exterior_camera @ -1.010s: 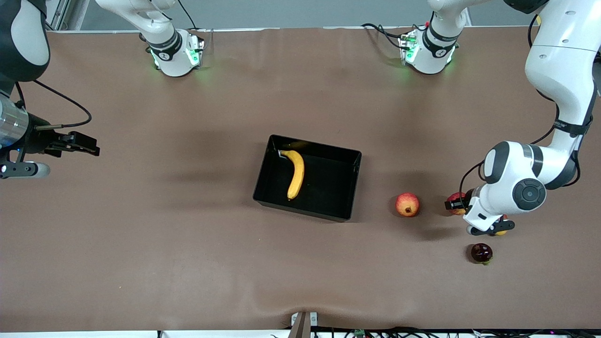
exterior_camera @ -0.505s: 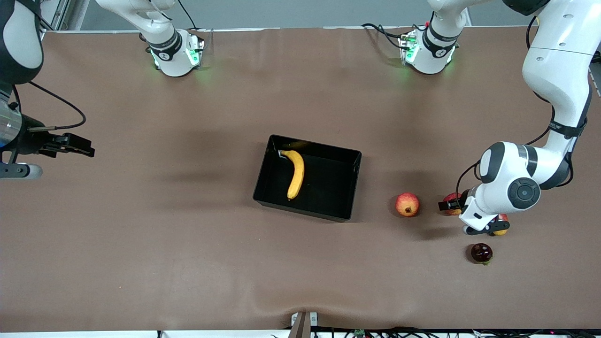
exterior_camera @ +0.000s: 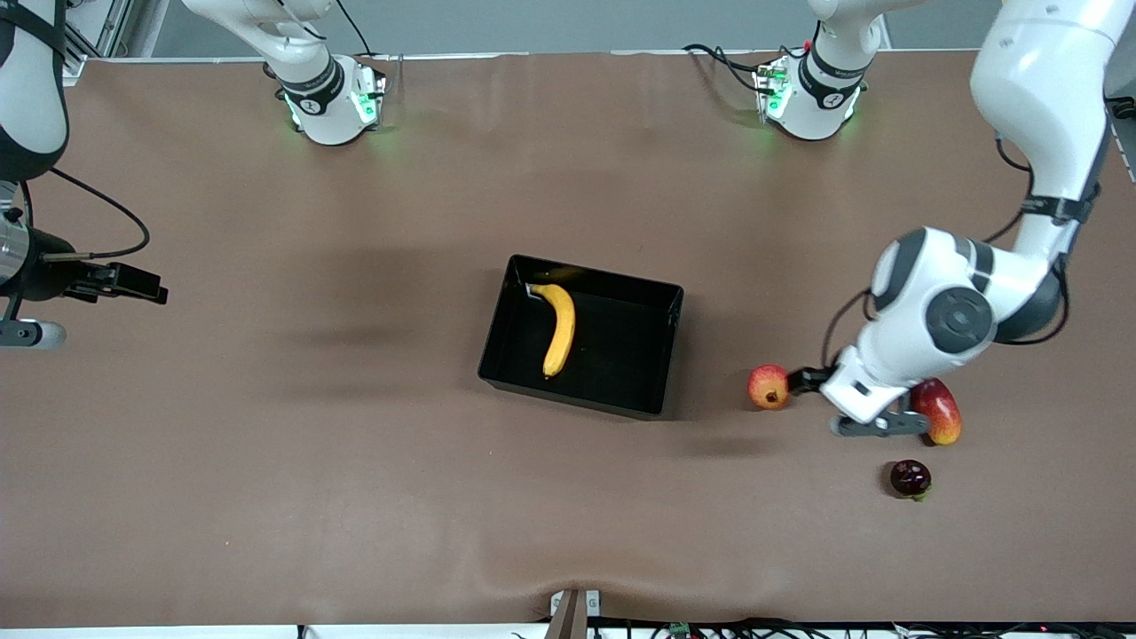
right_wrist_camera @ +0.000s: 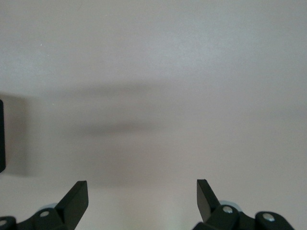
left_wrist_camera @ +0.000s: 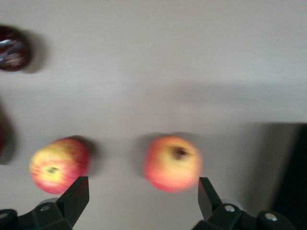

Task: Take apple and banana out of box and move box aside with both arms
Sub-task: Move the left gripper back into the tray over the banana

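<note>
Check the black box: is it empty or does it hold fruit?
Holding fruit: the banana lies inside the black box, against the end toward the right arm. No other fruit is in it.

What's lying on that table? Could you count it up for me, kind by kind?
Banana: 1
Small red apple with yellow streaks: 1
Round orange-red fruit with a dark calyx: 1
Mango: 1
Dark purple round fruit: 1
Black plastic tray: 1
Total: 6 things, 5 of them fruits
</note>
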`<state>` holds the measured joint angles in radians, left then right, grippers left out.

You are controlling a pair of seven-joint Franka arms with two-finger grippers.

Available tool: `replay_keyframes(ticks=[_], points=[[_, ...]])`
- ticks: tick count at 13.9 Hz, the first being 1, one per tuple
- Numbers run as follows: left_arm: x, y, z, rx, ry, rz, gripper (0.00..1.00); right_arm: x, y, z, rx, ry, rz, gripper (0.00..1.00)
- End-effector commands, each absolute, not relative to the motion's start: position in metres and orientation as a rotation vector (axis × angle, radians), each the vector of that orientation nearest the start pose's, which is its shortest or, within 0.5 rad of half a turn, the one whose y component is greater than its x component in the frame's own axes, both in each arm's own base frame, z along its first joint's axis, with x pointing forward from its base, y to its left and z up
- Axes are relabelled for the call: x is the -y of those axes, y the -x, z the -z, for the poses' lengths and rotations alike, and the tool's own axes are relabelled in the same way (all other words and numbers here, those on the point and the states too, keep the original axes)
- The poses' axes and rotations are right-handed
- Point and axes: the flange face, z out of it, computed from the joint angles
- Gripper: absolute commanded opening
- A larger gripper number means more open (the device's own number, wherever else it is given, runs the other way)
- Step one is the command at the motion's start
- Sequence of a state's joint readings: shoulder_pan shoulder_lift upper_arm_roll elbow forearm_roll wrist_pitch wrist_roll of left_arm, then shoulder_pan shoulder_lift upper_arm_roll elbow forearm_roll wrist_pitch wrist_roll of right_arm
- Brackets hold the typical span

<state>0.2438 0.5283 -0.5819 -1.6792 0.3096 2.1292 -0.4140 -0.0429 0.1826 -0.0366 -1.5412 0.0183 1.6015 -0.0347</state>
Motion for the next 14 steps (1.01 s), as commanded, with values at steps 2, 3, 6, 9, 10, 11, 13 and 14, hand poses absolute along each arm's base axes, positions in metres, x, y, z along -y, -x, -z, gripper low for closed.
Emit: replay_keyframes(ticks=[2, 3, 6, 9, 10, 11, 13, 14], points=[[0.265, -0.621, -0.365, -0.102, 3.167, 0.055, 1.00, 0.052, -0.606, -0.525, -0.066, 3.109, -0.179, 1.00], [0.306, -0.606, -0.369, -0.084, 3.171, 0.054, 1.00, 0.052, -0.607, -0.524, -0.066, 3.110, -0.177, 1.00], [0.391, -0.579, -0.372, 0.070, 3.213, 0.049, 1.00, 0.053, -0.608, -0.522, -0.066, 3.110, -0.172, 1.00], [0.456, -0.557, -0.355, 0.314, 3.233, -0.005, 1.00, 0.053, -0.609, -0.516, -0.066, 3.108, -0.188, 1.00], [0.476, -0.551, -0.347, 0.394, 3.219, -0.002, 1.00, 0.052, -0.609, -0.511, -0.068, 3.101, -0.199, 1.00], [0.492, -0.546, -0.338, 0.432, 3.199, 0.019, 1.00, 0.052, -0.609, -0.507, -0.077, 3.082, -0.189, 1.00], [0.518, -0.536, -0.313, 0.490, 3.144, 0.084, 1.00, 0.057, -0.608, -0.496, -0.109, 3.045, -0.196, 1.00], [0.528, -0.530, -0.302, 0.519, 3.127, 0.104, 1.00, 0.056, -0.608, -0.491, -0.113, 3.036, -0.192, 1.00]])
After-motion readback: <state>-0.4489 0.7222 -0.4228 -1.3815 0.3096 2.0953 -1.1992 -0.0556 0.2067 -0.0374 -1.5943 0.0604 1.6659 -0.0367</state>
